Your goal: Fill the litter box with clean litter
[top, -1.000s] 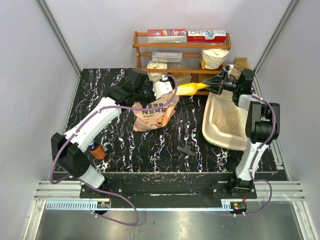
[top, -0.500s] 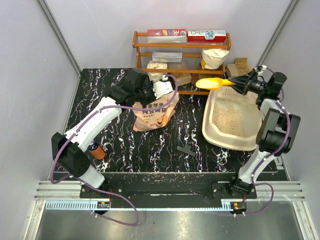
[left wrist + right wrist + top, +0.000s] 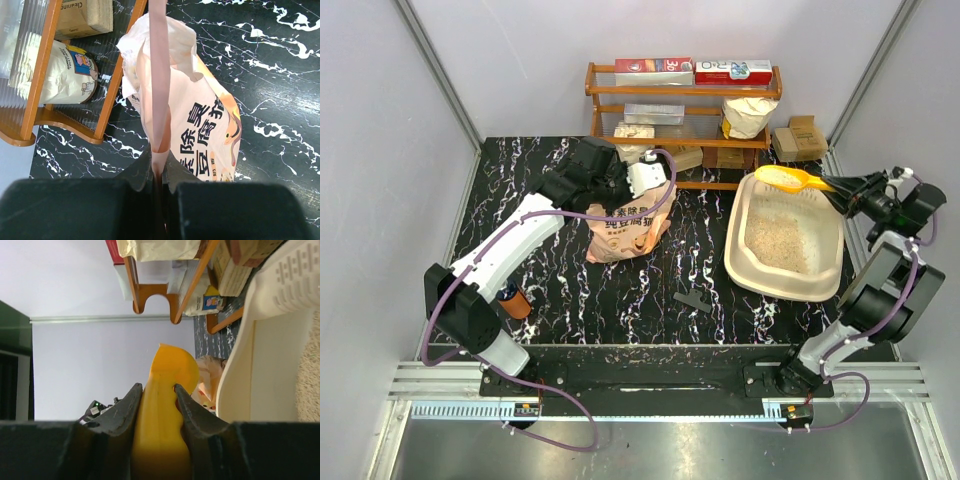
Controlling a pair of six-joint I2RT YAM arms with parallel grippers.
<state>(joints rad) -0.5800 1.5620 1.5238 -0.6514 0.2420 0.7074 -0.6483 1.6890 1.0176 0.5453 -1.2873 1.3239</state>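
- Two arms are working here. The left gripper is pinching shut on the thin top edge of the one litter bag, holding it upright just left of the table's middle.
- The bag is showing crinkled pink-orange film, bold dark Chinese characters and a cartoon animal on its side.
- The right gripper is clamping narrowly on the handle of a single yellow plastic scoop, with both fingers pressing its sides.
- From above, that scoop is hanging over the far, slotted end of the litter box.
- The one cream tray with rounded corners is sitting at the table's right, with clean litter, sandy and fine, lying across its floor.
- The black marble-look table is showing white veins.
- At the far edge, the wooden shelf rack is carrying two red-printed boxes on top and a white sack below.
- A cardboard box is reading "Cleaning".
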